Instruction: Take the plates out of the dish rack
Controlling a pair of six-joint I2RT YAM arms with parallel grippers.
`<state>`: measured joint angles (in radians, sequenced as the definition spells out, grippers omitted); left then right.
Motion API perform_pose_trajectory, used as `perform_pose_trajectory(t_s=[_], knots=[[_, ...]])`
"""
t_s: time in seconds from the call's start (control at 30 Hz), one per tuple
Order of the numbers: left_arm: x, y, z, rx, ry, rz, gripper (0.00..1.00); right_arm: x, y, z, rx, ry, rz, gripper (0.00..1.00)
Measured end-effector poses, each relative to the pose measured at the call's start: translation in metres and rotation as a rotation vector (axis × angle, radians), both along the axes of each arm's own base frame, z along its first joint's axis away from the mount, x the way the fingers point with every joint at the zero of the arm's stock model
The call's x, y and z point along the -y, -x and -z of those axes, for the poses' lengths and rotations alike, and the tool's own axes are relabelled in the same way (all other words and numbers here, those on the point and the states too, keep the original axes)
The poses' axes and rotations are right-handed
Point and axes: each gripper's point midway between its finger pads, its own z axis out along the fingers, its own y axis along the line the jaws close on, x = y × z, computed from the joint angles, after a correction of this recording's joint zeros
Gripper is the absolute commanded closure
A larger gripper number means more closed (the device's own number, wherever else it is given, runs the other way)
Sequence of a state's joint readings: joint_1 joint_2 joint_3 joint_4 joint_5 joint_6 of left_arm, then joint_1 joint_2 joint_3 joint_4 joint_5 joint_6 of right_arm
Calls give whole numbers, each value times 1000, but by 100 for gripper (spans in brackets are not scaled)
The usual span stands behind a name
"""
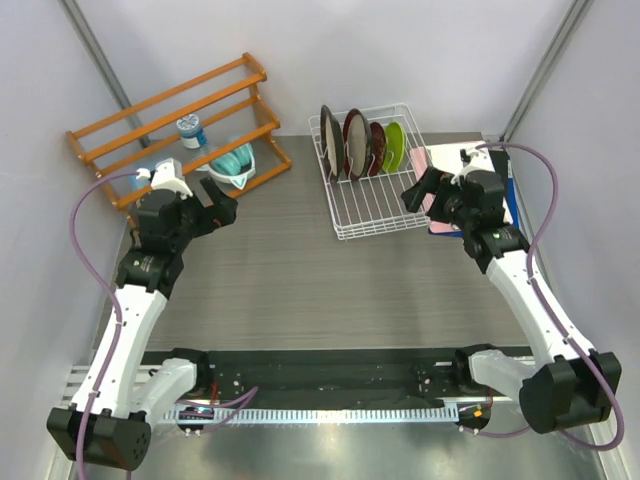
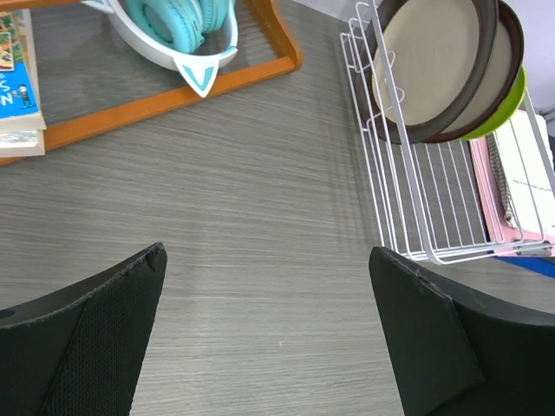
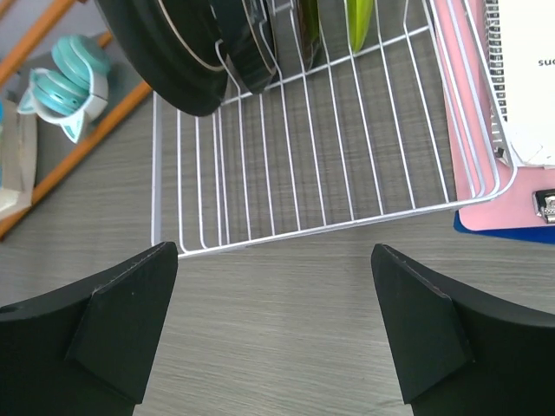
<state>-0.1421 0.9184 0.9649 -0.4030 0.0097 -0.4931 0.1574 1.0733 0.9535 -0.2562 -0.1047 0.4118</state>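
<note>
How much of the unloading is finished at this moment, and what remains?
Done: nothing yet. All four plates stand in the rack, and none lies on the table.
In hand: nothing. The left gripper and the right gripper are both open and empty, facing the rack, with the right one closer to it.
Left: all four plates have to be lifted out.

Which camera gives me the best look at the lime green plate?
Top external: the lime green plate stands nearly whole, rightmost in the dish rack. Left wrist shows only a green sliver behind the larger plates; right wrist catches just its lower edge.
</note>
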Motion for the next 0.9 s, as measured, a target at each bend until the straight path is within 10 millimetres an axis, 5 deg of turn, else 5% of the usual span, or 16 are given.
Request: perform_pose_trajectory(t_s=[0.17, 0.3, 0.57, 0.9], knots=[[-8, 0, -4, 16, -7, -44, 1, -3, -6, 20, -56, 23, -24, 0], [-12, 4, -12, 50, 8, -73, 0, -12, -15, 12, -40, 29, -82, 0], [-8, 6, -2, 67, 41, -64, 1, -37, -85, -23, -2, 60, -138, 0], [1, -7, 48, -52, 44, -33, 1, -119, -132, -29, 18, 263, -186, 1]])
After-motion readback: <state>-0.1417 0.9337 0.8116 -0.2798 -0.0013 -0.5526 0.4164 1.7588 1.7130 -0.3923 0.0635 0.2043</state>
